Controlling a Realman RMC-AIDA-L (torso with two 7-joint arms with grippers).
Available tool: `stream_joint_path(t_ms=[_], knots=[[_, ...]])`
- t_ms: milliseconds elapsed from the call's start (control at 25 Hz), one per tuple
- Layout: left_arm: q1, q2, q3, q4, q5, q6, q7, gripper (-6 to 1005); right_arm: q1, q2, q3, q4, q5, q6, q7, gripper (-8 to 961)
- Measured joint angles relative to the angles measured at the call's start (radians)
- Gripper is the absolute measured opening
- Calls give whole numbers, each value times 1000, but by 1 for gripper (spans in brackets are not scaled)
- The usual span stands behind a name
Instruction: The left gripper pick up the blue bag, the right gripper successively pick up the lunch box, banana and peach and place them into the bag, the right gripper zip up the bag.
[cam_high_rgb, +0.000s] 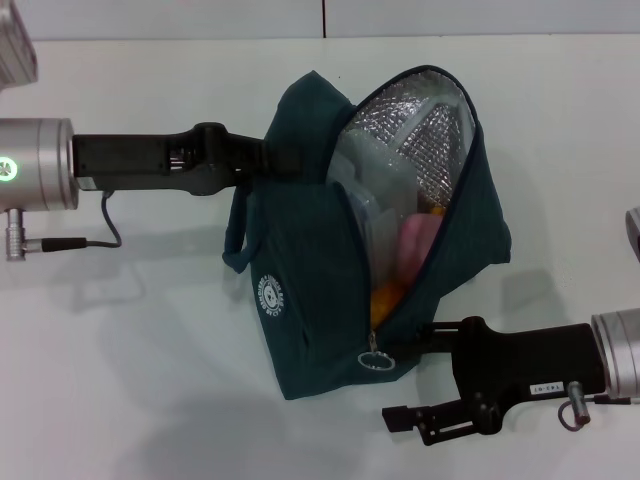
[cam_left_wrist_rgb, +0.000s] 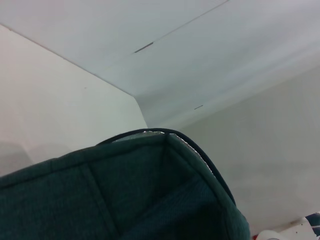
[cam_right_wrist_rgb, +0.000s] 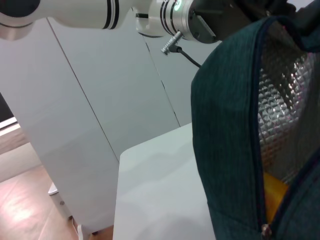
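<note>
Blue bag (cam_high_rgb: 310, 290) standing unzipped on the white desk (cam_high_rgb: 120, 380), all 3 items inside.

The left tool (cam_high_rgb: 275, 160) is gripping the bag's top edge. The lunch box (cam_high_rgb: 375, 195), peach (cam_high_rgb: 415, 245) and banana (cam_high_rgb: 385, 298) are sitting against the foil lining. The right tool (cam_high_rgb: 405, 340) is open beside the ring zip pull (cam_high_rgb: 375, 358) at the opening's near end.

Left pincer (cam_high_rgb: 275, 160) clamped, right pincer (cam_high_rgb: 405, 345) beside.

Blue bag (cam_high_rgb: 320, 290) upright, unzipped; lunch box (cam_high_rgb: 375, 190), peach (cam_high_rgb: 418, 243), banana (cam_high_rgb: 385, 298) inside.
</note>
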Motion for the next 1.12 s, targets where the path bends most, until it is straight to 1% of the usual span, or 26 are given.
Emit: stream_joint_path(t_ms=[320,680,960,1120], knots=[[-1,0,-2,0,0,0,1,40,3,-1,-11,-6,26,-4,1,813],[-1,-1,-1,0,-11,0,1,41,26,-2,-31,1,40,9,2,812],[-11,-14,6,-10,-14,4,0,42,31,-2,-85,1,69,49,3,811],[-16,-18,7,-25,-15,6,3,43,31,-2,-96,1,81,53,4,810]])
